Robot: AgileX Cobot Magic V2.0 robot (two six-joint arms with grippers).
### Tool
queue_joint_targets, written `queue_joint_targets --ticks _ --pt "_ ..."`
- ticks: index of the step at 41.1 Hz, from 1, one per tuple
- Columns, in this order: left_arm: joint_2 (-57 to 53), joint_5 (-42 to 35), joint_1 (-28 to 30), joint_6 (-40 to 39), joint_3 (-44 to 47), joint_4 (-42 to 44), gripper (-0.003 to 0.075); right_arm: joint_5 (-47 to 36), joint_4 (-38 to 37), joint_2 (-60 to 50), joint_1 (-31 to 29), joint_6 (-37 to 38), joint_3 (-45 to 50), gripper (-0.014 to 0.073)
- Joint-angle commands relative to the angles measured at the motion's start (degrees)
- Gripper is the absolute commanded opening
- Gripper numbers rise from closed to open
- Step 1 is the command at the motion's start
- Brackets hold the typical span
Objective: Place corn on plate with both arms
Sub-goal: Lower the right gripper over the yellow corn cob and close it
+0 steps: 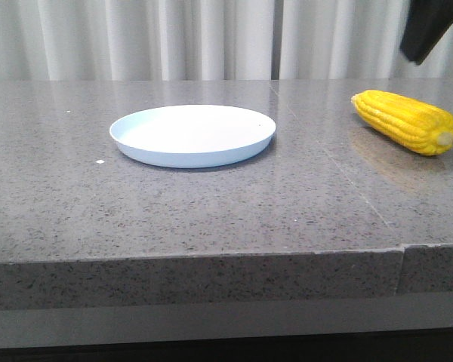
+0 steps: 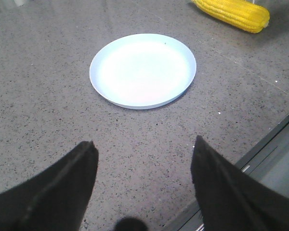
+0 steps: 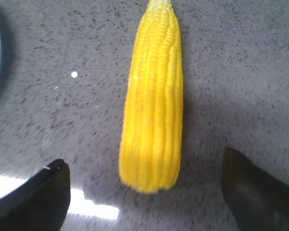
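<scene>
The corn (image 1: 408,121) lies loose near the bench's (image 1: 211,219) right edge, toward the back, well apart from the plate (image 1: 192,135) at mid-bench. The right gripper (image 3: 144,192) hangs released above it, jaws straddling the blunt end; the left gripper (image 2: 144,178) is likewise released, holding nothing, facing the plate. Risk: a round cob may roll off-line under uneven finger contact, toward that edge. Most of the right arm (image 1: 430,30) is cut off in the front view; the left is unseen there.
</scene>
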Motion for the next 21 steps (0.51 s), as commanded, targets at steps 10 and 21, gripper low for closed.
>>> queue_joint_targets --ticks 10,21 --pt "-0.1 -4.32 -0.35 -0.53 -1.54 -0.35 0.0421 -2.56 -2.77 11.99 -0.32 -0.48 -9.08 0.0654" --pt "-0.1 -4.32 -0.35 -0.53 -1.54 -0.35 0.0421 -1.95 -2.72 16.86 -0.32 -0.44 -10.82 0.053"
